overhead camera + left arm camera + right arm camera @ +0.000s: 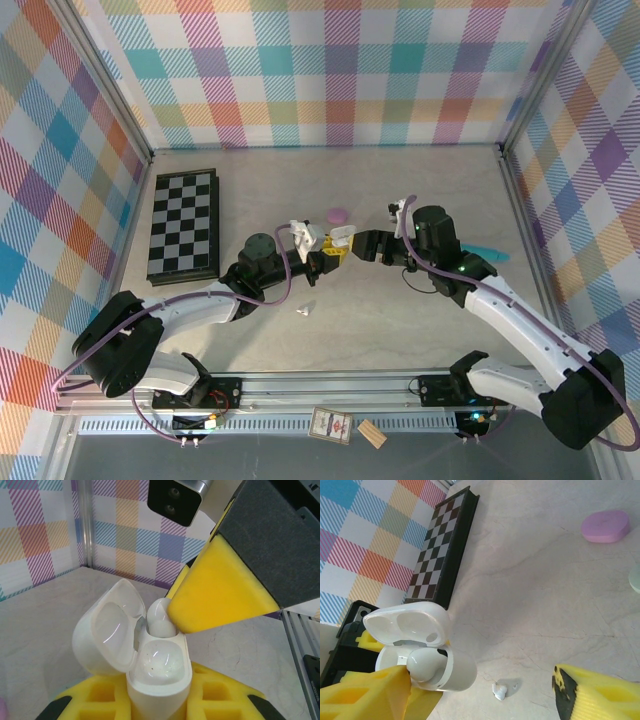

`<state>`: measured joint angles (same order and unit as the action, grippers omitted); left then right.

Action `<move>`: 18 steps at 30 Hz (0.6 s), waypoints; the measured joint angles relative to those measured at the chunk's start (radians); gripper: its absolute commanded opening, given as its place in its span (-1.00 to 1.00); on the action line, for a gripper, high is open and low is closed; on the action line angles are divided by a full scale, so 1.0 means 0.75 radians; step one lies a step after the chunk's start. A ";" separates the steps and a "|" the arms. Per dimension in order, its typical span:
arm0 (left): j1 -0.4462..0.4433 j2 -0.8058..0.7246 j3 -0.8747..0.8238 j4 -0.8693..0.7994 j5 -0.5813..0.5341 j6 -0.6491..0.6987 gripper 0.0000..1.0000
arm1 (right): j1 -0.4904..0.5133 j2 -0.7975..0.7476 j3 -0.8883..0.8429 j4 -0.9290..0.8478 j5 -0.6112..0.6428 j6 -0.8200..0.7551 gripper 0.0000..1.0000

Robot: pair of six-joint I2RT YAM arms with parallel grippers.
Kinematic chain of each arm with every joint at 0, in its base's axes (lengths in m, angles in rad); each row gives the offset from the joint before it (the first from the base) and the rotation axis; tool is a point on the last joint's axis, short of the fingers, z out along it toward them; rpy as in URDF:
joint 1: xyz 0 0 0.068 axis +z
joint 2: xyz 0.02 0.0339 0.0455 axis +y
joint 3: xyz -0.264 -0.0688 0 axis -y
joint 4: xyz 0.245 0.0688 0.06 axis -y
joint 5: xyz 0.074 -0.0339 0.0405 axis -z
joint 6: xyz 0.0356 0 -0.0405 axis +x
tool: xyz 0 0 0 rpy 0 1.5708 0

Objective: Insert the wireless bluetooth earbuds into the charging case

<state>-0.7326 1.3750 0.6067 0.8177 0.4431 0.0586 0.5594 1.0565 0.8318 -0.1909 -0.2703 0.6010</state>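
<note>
My left gripper (328, 258) is shut on the white charging case (159, 680), which it holds upright between its yellow pads (95, 700) with the lid (107, 627) swung open. One whitish earbud (161, 621) sits in the far slot of the case; the near slot (159, 662) is bare. My right gripper (482, 680) is open. One of its yellow fingers (365, 692) rests against that earbud (425, 665), and the other finger (600, 695) stands well apart. A second earbud (500, 691) lies loose on the table (305, 310), near the front.
A folded chessboard (183, 225) lies at the left. A purple case (338, 214) sits just behind the grippers, and a long teal object (490, 255) lies at the right. Plaid walls close in three sides of the table.
</note>
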 measured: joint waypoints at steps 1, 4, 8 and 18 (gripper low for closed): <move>0.001 0.000 0.000 0.001 0.001 -0.003 -0.64 | 0.000 0.002 0.004 -0.003 -0.001 -0.005 0.58; 0.012 0.001 -0.002 0.024 0.001 -0.020 -0.65 | 0.000 -0.005 0.004 0.008 -0.021 -0.019 0.67; 0.069 0.001 -0.037 0.102 0.001 -0.054 -0.66 | 0.000 -0.061 -0.004 0.041 -0.057 -0.038 0.69; 0.359 -0.121 -0.191 0.106 -0.083 -0.125 -0.66 | 0.001 -0.042 -0.031 0.052 -0.082 -0.052 0.55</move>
<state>-0.4637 1.2846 0.4637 0.8974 0.3809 -0.0349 0.5602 1.0248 0.8089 -0.1520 -0.3321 0.5617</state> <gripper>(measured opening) 0.193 0.789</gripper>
